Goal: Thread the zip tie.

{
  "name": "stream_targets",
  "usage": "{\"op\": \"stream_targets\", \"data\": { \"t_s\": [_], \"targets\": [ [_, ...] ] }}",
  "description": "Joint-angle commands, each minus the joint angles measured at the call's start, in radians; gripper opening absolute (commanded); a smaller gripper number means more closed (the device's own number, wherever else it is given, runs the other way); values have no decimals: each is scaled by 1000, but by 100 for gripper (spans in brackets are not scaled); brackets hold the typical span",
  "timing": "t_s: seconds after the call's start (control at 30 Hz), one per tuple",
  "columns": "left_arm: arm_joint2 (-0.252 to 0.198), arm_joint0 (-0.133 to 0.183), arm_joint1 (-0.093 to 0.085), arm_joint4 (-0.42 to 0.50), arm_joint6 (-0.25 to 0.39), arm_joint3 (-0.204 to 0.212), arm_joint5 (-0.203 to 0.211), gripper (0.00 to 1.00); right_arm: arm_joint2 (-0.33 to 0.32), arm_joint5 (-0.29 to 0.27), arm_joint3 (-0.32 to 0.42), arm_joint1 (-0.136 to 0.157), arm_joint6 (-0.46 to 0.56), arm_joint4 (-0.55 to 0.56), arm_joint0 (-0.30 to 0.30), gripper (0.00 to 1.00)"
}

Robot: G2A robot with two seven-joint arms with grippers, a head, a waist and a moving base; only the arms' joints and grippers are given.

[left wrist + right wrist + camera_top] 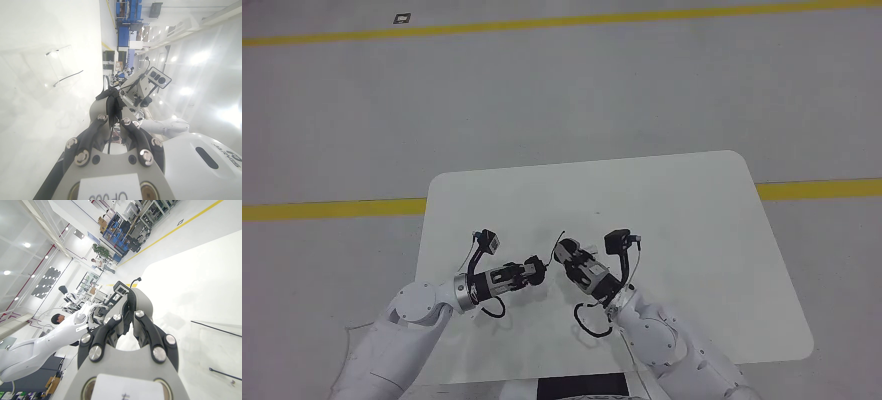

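Over the near table (682, 210), left gripper (540, 268) and right gripper (560, 251) pinch the zip tie (109, 143); aligning tail with head seems next.

The zip tie (109, 139) vanishes between the pressed-together pads of the left gripper (110, 100), its far end hidden. The right gripper (130, 296) is closed too, and anything pinched there is hidden. On the table (189, 275), one loose tie (213, 328) and a second loose tie (225, 373) run off the picture's edge
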State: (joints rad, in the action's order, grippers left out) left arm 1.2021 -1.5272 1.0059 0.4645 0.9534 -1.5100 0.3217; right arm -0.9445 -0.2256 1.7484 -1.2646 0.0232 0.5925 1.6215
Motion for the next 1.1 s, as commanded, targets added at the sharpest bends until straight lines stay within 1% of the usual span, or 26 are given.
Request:
{"op": "stream_targets", "data": {
  "t_s": [0.0,0.33,0.57,0.73,1.07],
  "targets": [
    [0,0,0,0,0,0,0,0,0,-1,0,0,0,-1,0,0],
    [0,0,0,0,0,0,0,0,-3,-24,4,-1,4,-14,1,0],
    [0,0,0,0,0,0,0,0,-2,-22,-1,-1,14,-12,0,0],
    [0,0,0,0,0,0,0,0,-6,-16,-1,-1,5,-6,0,0],
    [0,0,0,0,0,0,0,0,-13,-22,7,-1,-5,-5,6,0]
  ]
}}
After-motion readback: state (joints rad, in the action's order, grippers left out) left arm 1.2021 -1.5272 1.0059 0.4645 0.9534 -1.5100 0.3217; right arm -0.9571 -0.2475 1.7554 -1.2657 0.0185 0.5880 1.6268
